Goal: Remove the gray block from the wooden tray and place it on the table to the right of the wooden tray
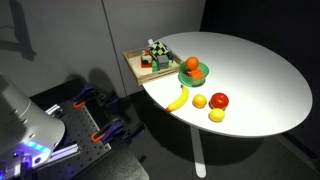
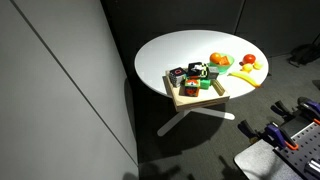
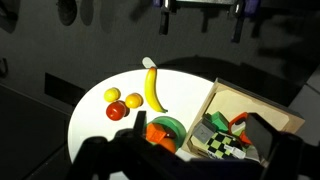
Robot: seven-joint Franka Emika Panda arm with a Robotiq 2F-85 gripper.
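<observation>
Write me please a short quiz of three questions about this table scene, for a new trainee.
1. True or false: the banana lies on the table, not on the green plate.
2. Where does the wooden tray stand? A) at the table's edge B) in the table's middle C) on the green plate
3. How many round fruits lie loose beside the banana?
Key: 1 true; 2 A; 3 three.

The arm (image 1: 22,118) shows in an exterior view as a thick white link low beside the table (image 1: 250,80), well apart from it, with a blue light (image 1: 30,150) on its lower part. In the wrist view the gripper (image 3: 201,10) hangs above the table, its dark fingers (image 3: 239,15) spread wide, nothing between them
</observation>
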